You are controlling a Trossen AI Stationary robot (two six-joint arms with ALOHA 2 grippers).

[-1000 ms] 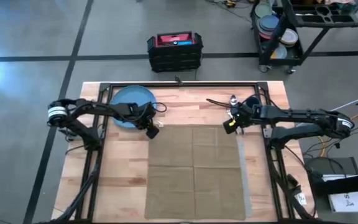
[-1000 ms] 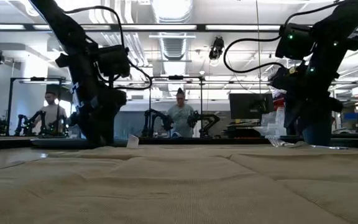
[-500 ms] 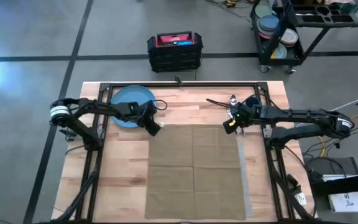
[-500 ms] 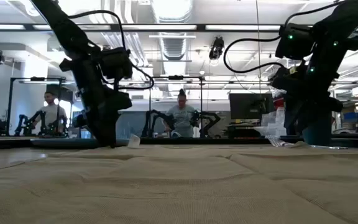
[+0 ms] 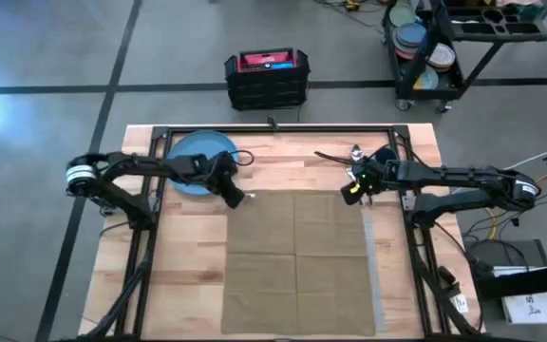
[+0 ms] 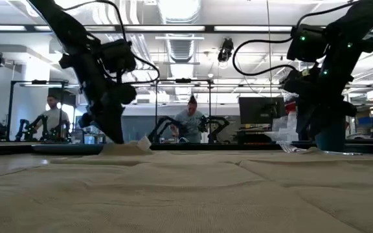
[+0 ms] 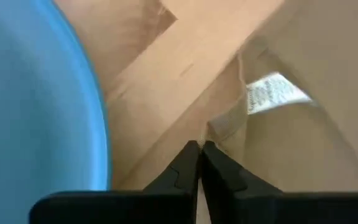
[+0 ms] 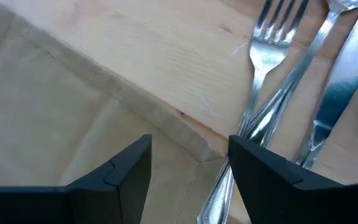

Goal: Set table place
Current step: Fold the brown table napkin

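Note:
A tan cloth napkin [image 5: 297,261] lies spread flat on the table's middle, and a grey strip of placemat [image 5: 374,275] shows along its right side. A round blue plate [image 5: 198,152] rests on the wood at the far left. My left gripper [image 5: 235,199] is shut at the napkin's far left corner, beside the plate's rim [image 7: 98,124]. My right gripper [image 8: 190,165] stands open astride the napkin's far right corner [image 8: 185,140] without touching it. Fork [image 8: 272,37], spoon [image 8: 291,78] and knife [image 8: 334,93] lie just beyond it, next to a small dark-blue cup [image 5: 385,154]. My left gripper pinches the hem of the napkin's far left corner [image 7: 219,127] between its two fingertips, next to the white label [image 7: 272,93]. The fingers slant down from the table's left. The corner is bunched up a little off the wood [image 6: 131,146]; the rest of the napkin lies flat.
A black frame [image 5: 283,130] runs along the table's far edge and down both sides. Off the table stand a black crate [image 5: 267,79] and a black cart with stacked dishes [image 5: 435,47]. People [image 6: 190,123] stand in the room beyond.
My left gripper has shut on the napkin's far left corner, taking hold of it. That corner now stands bunched up slightly, while the rest of the napkin has stayed flat.

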